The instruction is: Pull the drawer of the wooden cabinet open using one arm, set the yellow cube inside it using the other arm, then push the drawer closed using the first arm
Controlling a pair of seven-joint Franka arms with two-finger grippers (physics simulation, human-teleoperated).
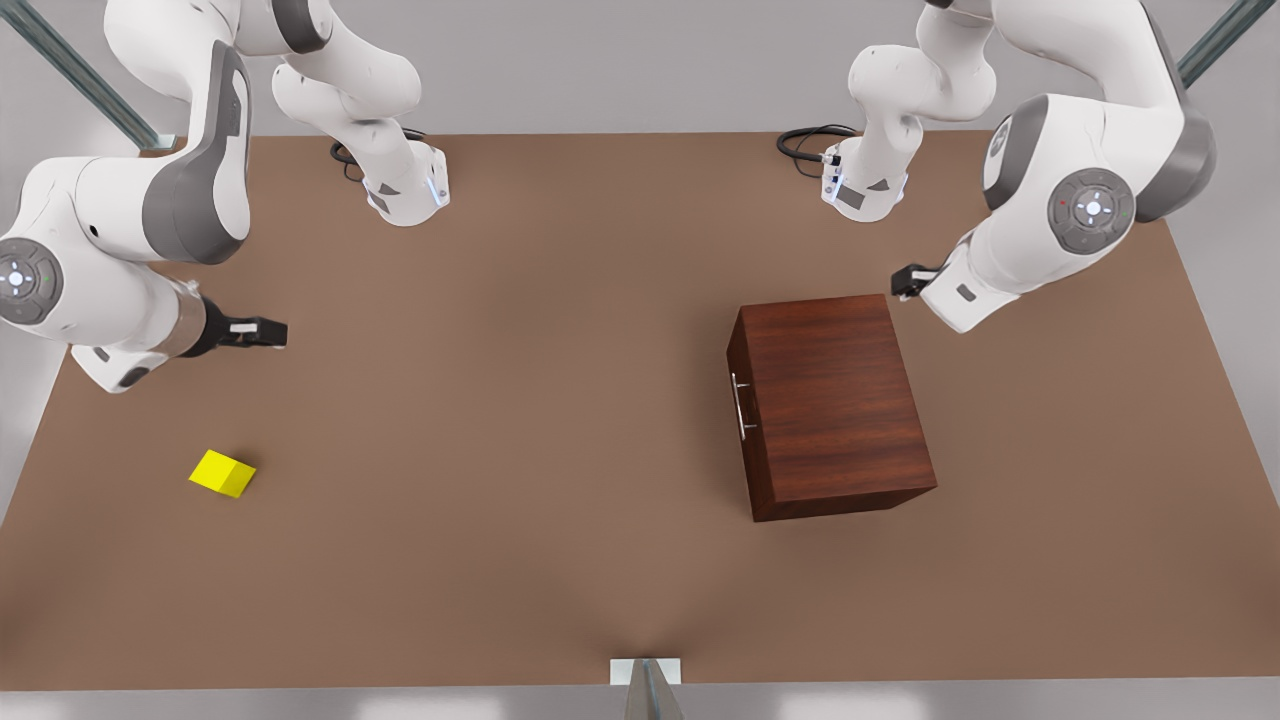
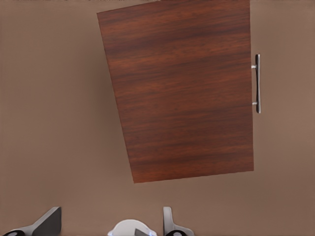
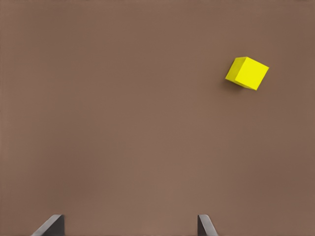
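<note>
Drawer (image 1: 741,400) shut, silver handle (image 1: 741,405); yellow cube (image 1: 223,473) apart; both jaws wide, empty.

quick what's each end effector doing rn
left end effector: open, empty, above the table beside the wooden cabinet
right end effector: open, empty, above the table, apart from the yellow cube

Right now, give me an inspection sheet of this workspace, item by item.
Surface: brown table, flat.
Job's things: wooden cabinet upright, drawer shut, silver handle facing the front view's left; yellow cube lies apart on the table.
Clutter: nothing seen.
Grippers: left gripper open, empty, behind the cabinet; right gripper open, empty, short of the cube.
Cables: black loops by both arm bases.
Surroundings: grey floor, metal struts at the corners.
</note>
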